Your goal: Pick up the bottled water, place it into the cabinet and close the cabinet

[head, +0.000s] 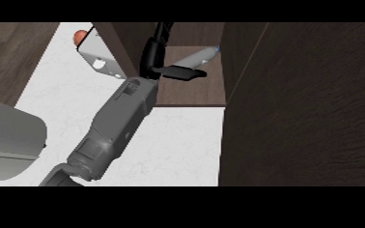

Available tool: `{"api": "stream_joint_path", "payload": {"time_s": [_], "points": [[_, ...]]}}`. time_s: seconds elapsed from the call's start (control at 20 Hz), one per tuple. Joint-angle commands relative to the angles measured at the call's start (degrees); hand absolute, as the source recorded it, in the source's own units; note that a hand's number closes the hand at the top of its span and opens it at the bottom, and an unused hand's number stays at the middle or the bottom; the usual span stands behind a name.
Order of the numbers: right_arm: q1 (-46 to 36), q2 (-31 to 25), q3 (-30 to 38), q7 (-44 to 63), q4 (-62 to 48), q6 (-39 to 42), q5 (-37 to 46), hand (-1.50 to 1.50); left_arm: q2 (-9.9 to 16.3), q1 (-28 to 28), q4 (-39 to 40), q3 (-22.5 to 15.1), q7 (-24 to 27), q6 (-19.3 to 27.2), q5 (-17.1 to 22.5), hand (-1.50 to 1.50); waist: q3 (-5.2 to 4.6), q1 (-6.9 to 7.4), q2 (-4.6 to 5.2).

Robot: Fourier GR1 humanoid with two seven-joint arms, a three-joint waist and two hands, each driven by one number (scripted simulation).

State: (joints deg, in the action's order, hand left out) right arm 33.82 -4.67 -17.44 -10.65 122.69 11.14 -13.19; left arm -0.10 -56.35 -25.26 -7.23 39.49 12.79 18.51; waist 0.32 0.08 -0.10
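The bottled water (197, 56) is a pale clear bottle with a blue cap, lying tilted on the shelf inside the dark wooden cabinet (191, 92). The cabinet's door (292, 106) stands open and fills the right of the head view. My left hand (152, 58) is at the cabinet's left inner wall. Its fingers point straight up into the cabinet and its thumb (184, 72) sticks out to the right, just below the bottle. It is open and holds nothing. My grey forearm (118, 121) runs down to the lower left. My right hand does not show.
A white object with round holes (98, 58) and an orange-red thing (81, 36) behind it sit left of the cabinet on the white counter (178, 145). A large grey rounded object (18, 140) stands at the left edge. Dark wood (21, 58) borders the far left.
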Motion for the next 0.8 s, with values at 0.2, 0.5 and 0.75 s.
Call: {"api": "stream_joint_path", "payload": {"time_s": [0.2, 0.5, 0.75], "points": [[3.5, -0.2, -1.3, 1.0, 3.2, -1.1, 0.4, -1.5, 0.1, 14.1, -16.6, -2.2, -5.1, -2.3, 6.5, -1.5, -0.31, 3.19, -1.48], [2.7, -0.3, 0.4, -1.2, 0.1, -0.3, -0.3, -1.5, 0.8, 24.5, -32.2, -8.5, -9.3, -0.5, 7.8, -1.5, -0.24, 4.33, -1.63], [2.0, 0.0, -1.9, 1.2, 3.0, -2.0, 2.1, -1.5, 2.1, 36.0, -52.0, -15.2, -16.8, 3.1, 7.3, -1.5, -0.27, 3.66, -1.25]]}}
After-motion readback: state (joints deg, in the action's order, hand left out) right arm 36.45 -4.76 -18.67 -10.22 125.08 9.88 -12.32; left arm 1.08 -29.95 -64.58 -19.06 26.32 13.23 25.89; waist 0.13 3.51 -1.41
